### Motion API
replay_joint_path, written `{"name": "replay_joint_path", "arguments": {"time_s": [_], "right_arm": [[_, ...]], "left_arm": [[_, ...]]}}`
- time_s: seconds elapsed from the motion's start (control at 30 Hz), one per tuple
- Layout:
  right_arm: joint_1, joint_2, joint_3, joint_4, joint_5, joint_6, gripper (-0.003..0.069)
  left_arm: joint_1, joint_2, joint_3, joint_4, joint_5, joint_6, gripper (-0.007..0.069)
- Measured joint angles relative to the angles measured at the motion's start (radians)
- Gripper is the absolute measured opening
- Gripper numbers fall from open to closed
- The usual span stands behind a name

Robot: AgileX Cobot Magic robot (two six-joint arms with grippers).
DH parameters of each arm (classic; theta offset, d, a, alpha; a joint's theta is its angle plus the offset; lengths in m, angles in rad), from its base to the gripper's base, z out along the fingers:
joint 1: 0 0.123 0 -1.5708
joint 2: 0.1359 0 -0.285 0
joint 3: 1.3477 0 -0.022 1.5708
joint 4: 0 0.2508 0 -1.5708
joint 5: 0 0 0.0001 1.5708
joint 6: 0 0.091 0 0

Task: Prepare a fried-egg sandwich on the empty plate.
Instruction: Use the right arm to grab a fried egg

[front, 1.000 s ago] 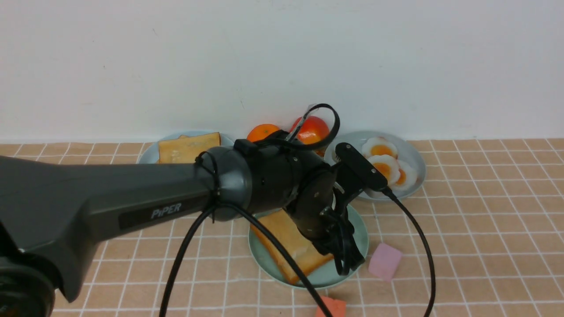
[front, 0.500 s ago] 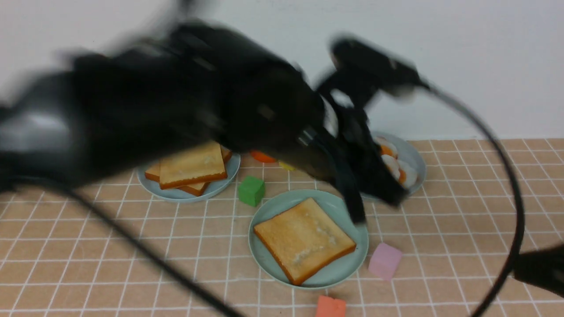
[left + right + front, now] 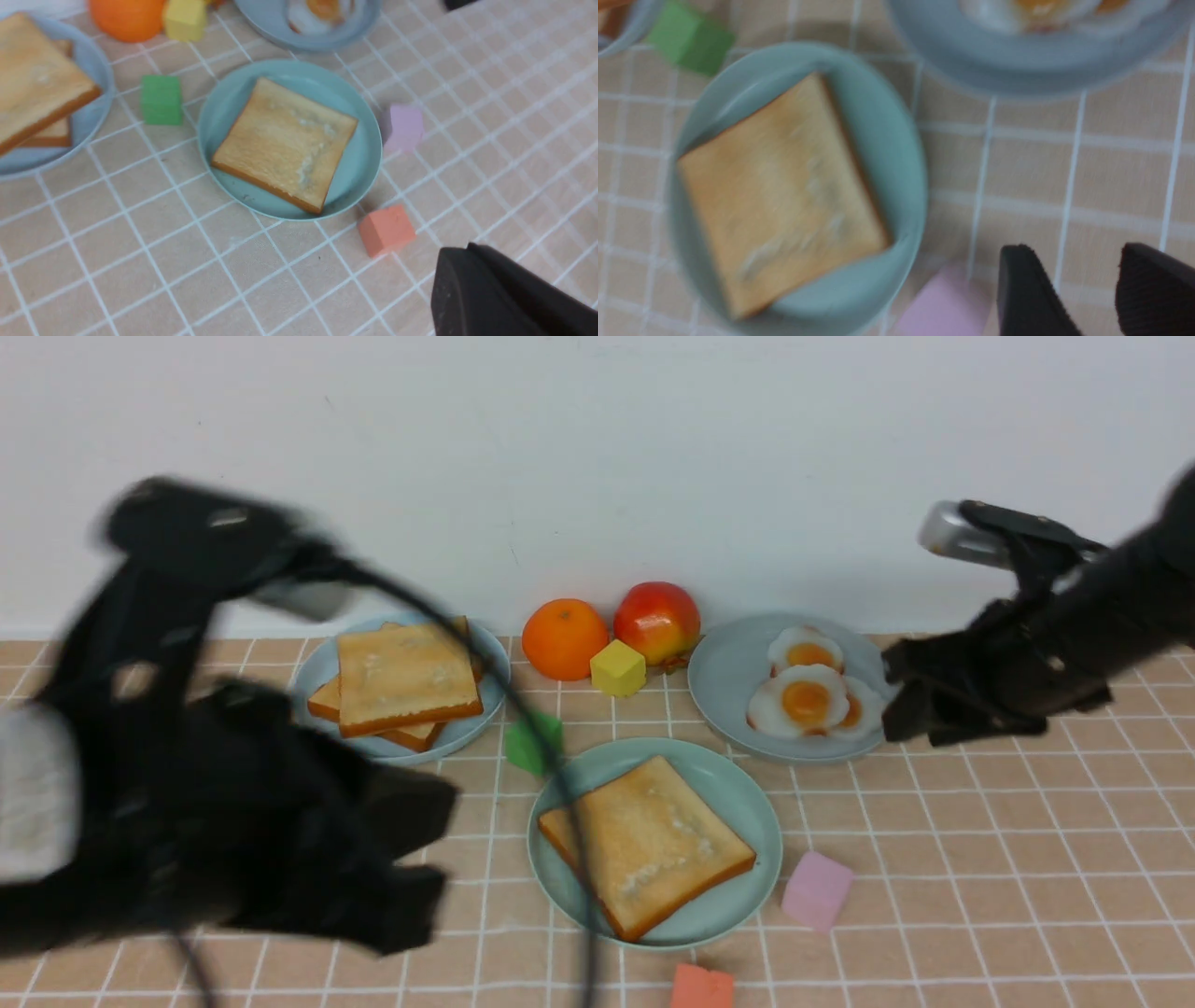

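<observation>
The empty plate [image 3: 742,793], mint green, lies mid-table with a single toast slice [image 3: 644,845] flat on it; no fried-egg sandwich shows in any view. Fried eggs [image 3: 808,700] rest on a pale blue-grey plate [image 3: 724,672] behind it to the right. My right gripper [image 3: 892,700] hovers open at that plate's right rim, with nothing between its fingers [image 3: 1022,280]. My left arm [image 3: 233,803] is a blur at the lower left. Its gripper [image 3: 460,249] is shut on nothing, above the table near a coral cube [image 3: 387,229].
Several toast slices [image 3: 406,677] are stacked on another pale plate [image 3: 492,663] at the back left. An orange [image 3: 564,638], an apple [image 3: 657,621] and a yellow cube [image 3: 617,667] sit by the wall. A green cube [image 3: 532,744] and a pink cube [image 3: 816,889] flank the mint plate.
My left arm swung off the mint plate to the lower left, its gripper shutting and the toast left lying there. My right arm came in from the right towards the egg plate.
</observation>
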Motion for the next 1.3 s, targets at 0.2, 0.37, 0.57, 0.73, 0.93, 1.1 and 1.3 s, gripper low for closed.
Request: {"name": "replay_joint_path", "arguments": {"time_s": [0.2,0.37,0.57,0.73,0.93,1.1,1.3], "right_arm": [[-0.039,0.261,-0.304,0.035,0.066,-0.042,0.0298],[-0.041,0.408,-0.474,0.049,0.121,-0.043,0.032],[-0.056,0.526,-0.612,0.053,0.135,-0.031,0.0374],[-0.058,0.538,-0.626,0.054,0.093,-0.031,0.038],[-0.058,0.557,-0.627,0.056,0.067,-0.031,0.0382],[-0.058,0.556,-0.627,0.056,0.038,-0.031,0.0382],[-0.056,0.561,-0.627,0.056,0.029,-0.031,0.0382]], "left_arm": [[0.0,-0.132,0.072,0.086,-0.074,-0.107,-0.0013],[0.0,-0.149,0.073,0.096,-0.102,-0.122,-0.0013],[0.0,-0.149,0.073,0.087,-0.091,-0.127,-0.0013],[0.0,-0.149,0.073,0.099,-0.089,-0.127,-0.0013],[0.0,-0.149,0.073,0.106,-0.088,-0.127,-0.0013],[0.0,-0.142,0.073,0.106,-0.088,-0.127,-0.0013],[0.0,-0.122,0.073,0.107,-0.087,-0.127,-0.0013]]}}
